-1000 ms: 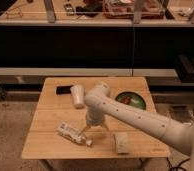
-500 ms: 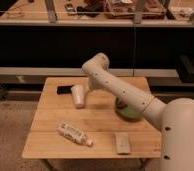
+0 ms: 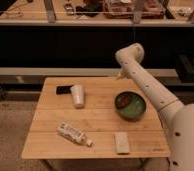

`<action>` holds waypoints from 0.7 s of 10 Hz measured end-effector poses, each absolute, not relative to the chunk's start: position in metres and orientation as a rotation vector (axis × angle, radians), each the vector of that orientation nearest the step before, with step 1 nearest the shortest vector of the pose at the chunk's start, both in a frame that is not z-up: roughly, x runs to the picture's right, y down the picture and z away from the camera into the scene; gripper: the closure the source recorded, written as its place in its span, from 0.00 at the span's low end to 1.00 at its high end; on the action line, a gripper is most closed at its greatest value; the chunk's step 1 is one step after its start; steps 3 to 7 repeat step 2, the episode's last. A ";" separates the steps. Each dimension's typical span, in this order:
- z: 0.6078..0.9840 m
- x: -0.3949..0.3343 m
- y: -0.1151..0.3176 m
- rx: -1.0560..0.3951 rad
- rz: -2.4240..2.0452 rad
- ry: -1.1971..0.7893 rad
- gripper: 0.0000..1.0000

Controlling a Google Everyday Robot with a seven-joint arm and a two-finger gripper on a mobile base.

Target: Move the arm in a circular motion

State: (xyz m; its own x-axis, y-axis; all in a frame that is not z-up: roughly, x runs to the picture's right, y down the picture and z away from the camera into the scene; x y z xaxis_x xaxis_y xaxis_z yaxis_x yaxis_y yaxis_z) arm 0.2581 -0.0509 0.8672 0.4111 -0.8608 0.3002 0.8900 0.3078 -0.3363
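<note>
The gripper (image 3: 121, 75) is seen only as a small tapering tip at the far end of the arm (image 3: 149, 89), hanging just beyond the far right edge of the table (image 3: 97, 131); nothing is held by it as far as can be seen, and it is open.

The arm is bent at a rounded joint raised above the gripper, and from there it slopes down toward the lower right, where its thick base fills the corner of the view.

Nearest the gripper, just in front of it on the table, a green bowl (image 3: 130, 105) is found, lying under the sloping arm. Off to the gripper's side, at the same far part of the table, a white cup (image 3: 78, 95) lies tipped over, with a dark flat object (image 3: 63, 90) touching it or just beside it. Farther from the gripper, toward the near edge, a small white bottle (image 3: 73, 134) lies on its side, and a pale rectangular block (image 3: 122, 142) lies near it.

Progress is judged as partial: the arm is placed at one point of a possible circle, at the far right, clear of every object. How much of the loop is completed cannot be read from this single pose; a full sweep back to this point is presumed to be left.
</note>
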 end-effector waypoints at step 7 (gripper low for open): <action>0.857 0.274 -0.049 -0.502 -1.129 -0.065 0.20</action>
